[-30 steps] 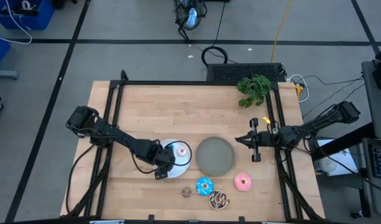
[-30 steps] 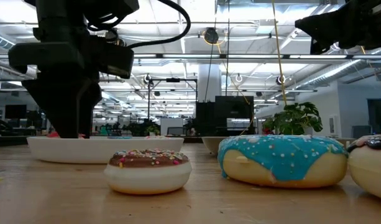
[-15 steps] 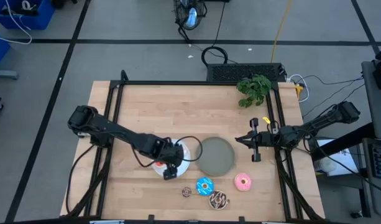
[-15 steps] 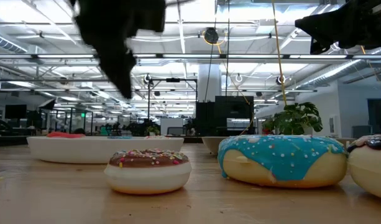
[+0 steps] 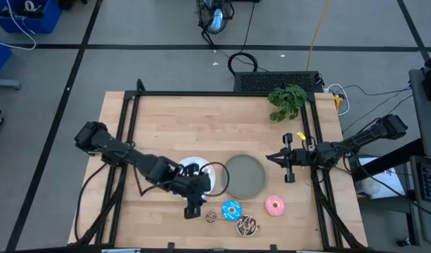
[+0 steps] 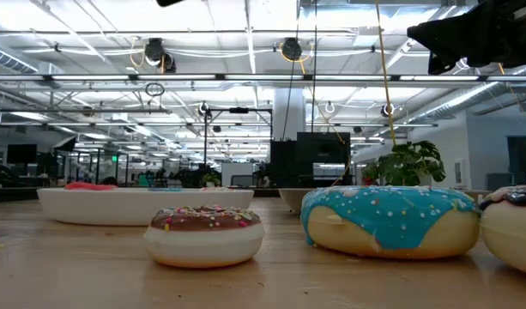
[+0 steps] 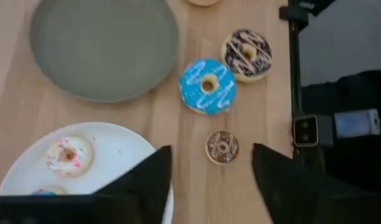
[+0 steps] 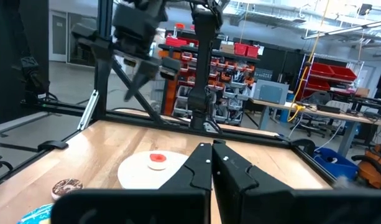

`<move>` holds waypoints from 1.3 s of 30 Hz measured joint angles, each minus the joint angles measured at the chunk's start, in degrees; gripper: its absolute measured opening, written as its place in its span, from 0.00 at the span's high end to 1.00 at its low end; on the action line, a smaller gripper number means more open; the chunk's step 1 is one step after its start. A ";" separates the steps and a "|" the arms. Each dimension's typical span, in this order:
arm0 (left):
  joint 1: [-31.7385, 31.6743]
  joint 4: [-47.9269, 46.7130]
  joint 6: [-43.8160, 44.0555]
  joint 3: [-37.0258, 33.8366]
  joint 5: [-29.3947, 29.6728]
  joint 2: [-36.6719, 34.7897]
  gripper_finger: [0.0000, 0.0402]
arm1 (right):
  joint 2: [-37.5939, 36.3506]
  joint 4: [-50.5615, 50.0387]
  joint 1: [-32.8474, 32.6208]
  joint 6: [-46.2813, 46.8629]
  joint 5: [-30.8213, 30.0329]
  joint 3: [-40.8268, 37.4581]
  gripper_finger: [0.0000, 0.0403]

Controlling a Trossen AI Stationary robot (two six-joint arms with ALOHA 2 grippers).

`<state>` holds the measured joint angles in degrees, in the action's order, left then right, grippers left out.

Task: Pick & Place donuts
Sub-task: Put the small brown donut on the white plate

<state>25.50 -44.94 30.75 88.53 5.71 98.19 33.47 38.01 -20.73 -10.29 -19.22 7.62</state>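
Note:
My left gripper (image 5: 194,208) hangs open above the table, just near of the white plate (image 5: 214,184). In the left wrist view its fingers (image 7: 209,171) stand apart on either side of the tiny brown donut (image 7: 222,147), above it and not touching. The blue-iced donut (image 7: 207,86), the chocolate sprinkled donut (image 7: 247,54) and the pink donut (image 5: 275,205) lie flat on the wood near the near edge. A tiny pale pink donut (image 7: 67,154) and a tiny red donut (image 8: 156,158) lie on the white plate. My right gripper (image 5: 289,166) waits shut by the right rail.
The grey plate (image 5: 243,176) sits bare beside the white plate, toward the right. A potted plant (image 5: 287,101) stands at the far right corner. Black frame rails (image 5: 131,140) run along the table's left, far and right sides. Bare wood lies toward the far edge.
My left gripper has risen off the white plate, going out of the top of the low view, and has moved toward the near edge and somewhat right, to above the tiny brown donut. The tiny red donut now shows lying on the plate where the gripper stood.

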 joint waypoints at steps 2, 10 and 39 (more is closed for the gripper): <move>1.27 -0.50 0.03 0.00 0.39 0.00 0.60 | -0.02 0.37 0.00 0.02 -0.01 0.00 1.00; 3.89 3.14 -4.83 -0.02 5.99 4.49 0.98 | -0.02 0.81 0.00 0.16 -0.09 0.00 1.00; 6.43 -6.97 -19.09 22.59 -0.74 29.27 0.80 | 0.41 0.78 0.00 0.62 -0.09 0.00 1.00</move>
<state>31.93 -51.91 11.66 111.12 4.97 127.46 33.89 38.79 -20.73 -9.67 -19.31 7.62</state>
